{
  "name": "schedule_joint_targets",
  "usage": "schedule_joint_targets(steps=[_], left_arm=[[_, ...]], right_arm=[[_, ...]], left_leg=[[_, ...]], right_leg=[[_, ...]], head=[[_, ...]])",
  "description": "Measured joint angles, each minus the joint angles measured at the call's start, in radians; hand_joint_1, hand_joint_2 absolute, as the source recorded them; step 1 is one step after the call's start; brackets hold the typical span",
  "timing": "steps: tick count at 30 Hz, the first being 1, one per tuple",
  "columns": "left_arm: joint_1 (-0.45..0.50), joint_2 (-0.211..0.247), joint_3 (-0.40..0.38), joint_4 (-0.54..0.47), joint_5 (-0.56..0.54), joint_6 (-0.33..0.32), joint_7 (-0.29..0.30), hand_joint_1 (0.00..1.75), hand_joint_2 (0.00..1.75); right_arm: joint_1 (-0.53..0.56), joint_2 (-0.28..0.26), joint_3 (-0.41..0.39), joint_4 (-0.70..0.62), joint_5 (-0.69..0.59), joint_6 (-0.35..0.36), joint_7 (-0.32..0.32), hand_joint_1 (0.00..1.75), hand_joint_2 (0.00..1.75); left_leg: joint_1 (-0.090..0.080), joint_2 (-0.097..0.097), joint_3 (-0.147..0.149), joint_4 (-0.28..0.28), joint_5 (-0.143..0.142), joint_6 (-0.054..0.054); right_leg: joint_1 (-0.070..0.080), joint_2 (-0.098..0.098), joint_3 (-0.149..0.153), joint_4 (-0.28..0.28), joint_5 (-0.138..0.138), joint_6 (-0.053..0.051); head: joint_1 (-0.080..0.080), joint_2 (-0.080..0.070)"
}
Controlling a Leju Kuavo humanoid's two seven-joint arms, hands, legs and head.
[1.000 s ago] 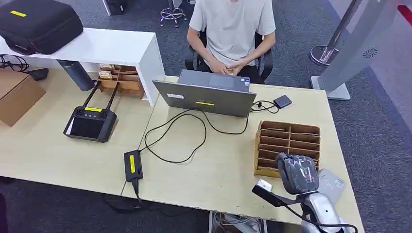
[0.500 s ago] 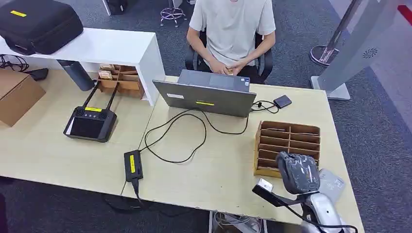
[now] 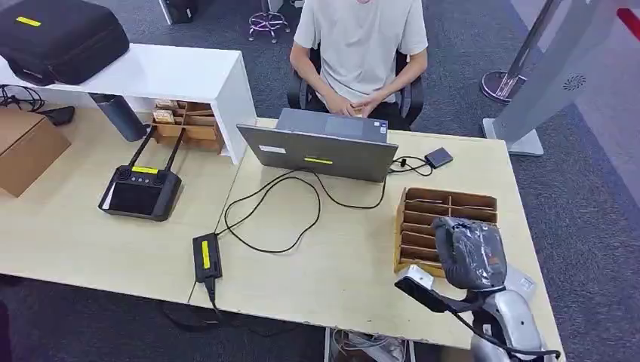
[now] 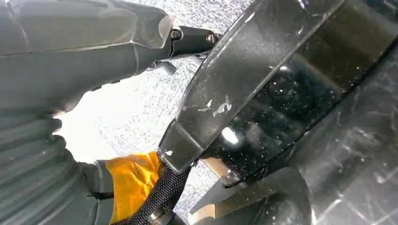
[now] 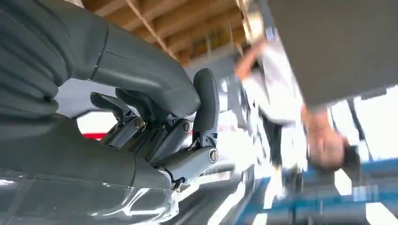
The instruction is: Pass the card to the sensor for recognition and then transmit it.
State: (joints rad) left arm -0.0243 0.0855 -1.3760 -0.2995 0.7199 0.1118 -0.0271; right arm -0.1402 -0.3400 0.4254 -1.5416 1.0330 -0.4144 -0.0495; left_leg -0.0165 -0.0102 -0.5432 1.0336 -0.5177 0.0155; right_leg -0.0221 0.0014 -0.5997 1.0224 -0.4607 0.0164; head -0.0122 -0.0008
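Right hand (image 3: pixel 469 253), grey and ribbed-covered: hovering over the near end of the brown wooden slotted card rack (image 3: pixel 445 219), at 5 o'clock on the pale wood-grain surface (image 3: pixel 340 264). Right wrist view is showing dark fingers (image 5: pixel 155 136) curling inward with nothing visible between them. Card: cannot tell where it is. Flat grey sensor pad (image 3: pixel 521 283): lying just beside the rack, partly hidden behind the hand. Left hand (image 4: pixel 70 61): grip state cannot tell.

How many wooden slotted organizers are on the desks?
2: one wooden organizer in front of the right robot hand, partly hidden by it; another wooden organizer under the white shelf.
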Motion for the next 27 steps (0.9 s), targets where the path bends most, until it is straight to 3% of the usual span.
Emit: schedule_joint_targets(steps=[1,5,18,23,27], left_arm=[[0.001,0.000,0.000,0.000,0.003,0.002,0.000,0.00,1.75],[0.002,0.000,0.002,-0.001,0.010,0.002,0.000,0.00,1.75],[0.004,0.000,0.003,-0.001,0.023,0.002,-0.003,0.00,1.75],[0.005,0.000,0.003,-0.001,0.032,0.001,-0.005,0.00,1.75],[0.005,0.000,0.003,-0.001,0.037,0.000,-0.006,0.00,1.75]], right_arm=[[-0.006,-0.017,0.004,-0.014,-0.011,0.045,0.012,0.00,1.75],[-0.020,-0.069,0.017,-0.063,-0.037,0.105,0.025,0.00,1.75],[-0.042,-0.140,0.071,-0.110,-0.065,0.140,0.024,0.00,1.75],[-0.073,-0.186,0.100,-0.127,-0.122,0.262,0.029,0.00,1.75],[-0.085,-0.209,0.121,-0.128,-0.136,0.286,0.029,0.00,1.75]], left_leg=[[0.000,0.000,0.000,0.000,0.000,0.000],[0.000,0.000,0.000,0.000,0.000,0.000],[0.000,0.000,0.000,0.000,0.000,0.000],[0.000,0.000,0.000,0.000,0.000,0.000],[0.000,0.000,0.000,0.000,0.000,0.000]], right_leg=[[0.000,0.000,0.000,0.000,0.000,0.000],[0.000,0.000,0.000,0.000,0.000,0.000],[0.000,0.000,0.000,0.000,0.000,0.000],[0.000,0.000,0.000,0.000,0.000,0.000],[0.000,0.000,0.000,0.000,0.000,0.000]], head=[[0.000,0.000],[0.000,0.000],[0.000,0.000],[0.000,0.000],[0.000,0.000]])
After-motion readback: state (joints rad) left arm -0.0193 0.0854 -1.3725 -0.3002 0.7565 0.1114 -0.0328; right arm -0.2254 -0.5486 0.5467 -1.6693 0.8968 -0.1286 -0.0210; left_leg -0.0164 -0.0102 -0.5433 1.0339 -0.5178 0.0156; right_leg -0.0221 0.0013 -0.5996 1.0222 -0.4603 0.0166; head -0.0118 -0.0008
